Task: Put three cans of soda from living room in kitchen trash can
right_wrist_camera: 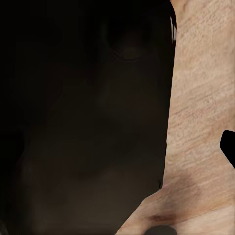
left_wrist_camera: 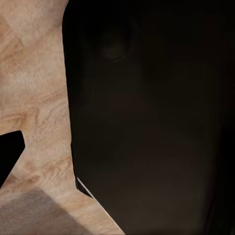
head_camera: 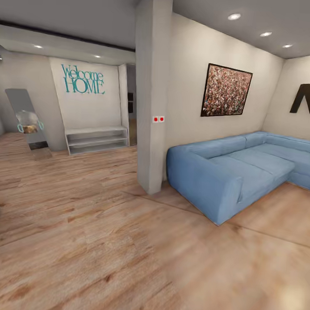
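One blue sofa (head_camera: 237,169) stands by one pillar (head_camera: 152,92), with one framed picture (head_camera: 226,91) above it. One low white shelf unit (head_camera: 97,140), one leaning mirror (head_camera: 29,120) and five lit ceiling lights (head_camera: 234,16) show too.

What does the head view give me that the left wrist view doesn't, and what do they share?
Head view alone: a blue sofa, a pillar with two red buttons, a framed picture, a "Welcome HOME" sign above a white shelf, and a leaning mirror.

Left wrist view alone: a large dark body close to the camera; I cannot tell what it is.

Both: the wood plank floor. No cans or bin in either.
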You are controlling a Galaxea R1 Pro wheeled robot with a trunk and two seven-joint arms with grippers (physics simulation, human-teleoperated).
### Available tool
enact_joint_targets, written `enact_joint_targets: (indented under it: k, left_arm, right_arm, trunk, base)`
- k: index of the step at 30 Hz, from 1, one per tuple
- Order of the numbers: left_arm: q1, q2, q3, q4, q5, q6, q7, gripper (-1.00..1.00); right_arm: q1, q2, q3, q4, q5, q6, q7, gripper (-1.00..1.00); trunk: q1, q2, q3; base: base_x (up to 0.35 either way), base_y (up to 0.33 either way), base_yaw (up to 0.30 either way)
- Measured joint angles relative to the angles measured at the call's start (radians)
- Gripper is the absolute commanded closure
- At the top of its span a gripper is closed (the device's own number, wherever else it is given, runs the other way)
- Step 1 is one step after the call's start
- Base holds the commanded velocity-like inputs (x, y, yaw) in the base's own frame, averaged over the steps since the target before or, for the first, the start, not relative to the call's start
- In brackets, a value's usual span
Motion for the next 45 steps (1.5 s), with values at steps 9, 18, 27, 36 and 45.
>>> enact_joint_targets:
  k: [9, 18, 27, 36, 45]
  left_arm:
    - [0.004, 0.002, 0.002, -0.002, -0.002, 0.018, 0.007, -1.00]
    - [0.004, 0.002, 0.002, -0.002, -0.002, 0.018, 0.007, -1.00]
    - [0.004, 0.002, -0.004, -0.005, -0.004, 0.016, 0.007, -1.00]
    - [0.005, 0.002, -0.014, -0.010, -0.007, 0.006, 0.005, -1.00]
    - [0.006, 0.002, -0.015, -0.022, -0.007, -0.008, 0.005, -1.00]
  right_arm:
    - [0.003, -0.007, 0.001, 0.002, -0.004, -0.004, 0.010, -1.00]
    - [0.003, -0.007, 0.001, 0.002, -0.004, -0.004, 0.010, -1.00]
    - [0.003, 0.005, 0.001, 0.001, -0.004, -0.003, 0.009, -1.00]
    - [0.003, 0.045, -0.003, -0.007, -0.003, -0.003, 0.007, -1.00]
    - [0.003, 0.047, -0.003, -0.016, -0.003, -0.003, 0.007, -1.00]
  trunk:
    - [0.000, 0.000, 0.000]
    - [0.000, 0.000, 0.000]
    - [0.000, 0.000, 0.000]
    - [0.000, 0.000, 0.000]
    - [0.000, 0.000, 0.000]
  base:
    - [0.000, 0.000, 0.000]
    - [0.000, 0.000, 0.000]
    - [0.000, 0.000, 0.000]
    - [0.000, 0.000, 0.000]
    - [0.000, 0.000, 0.000]
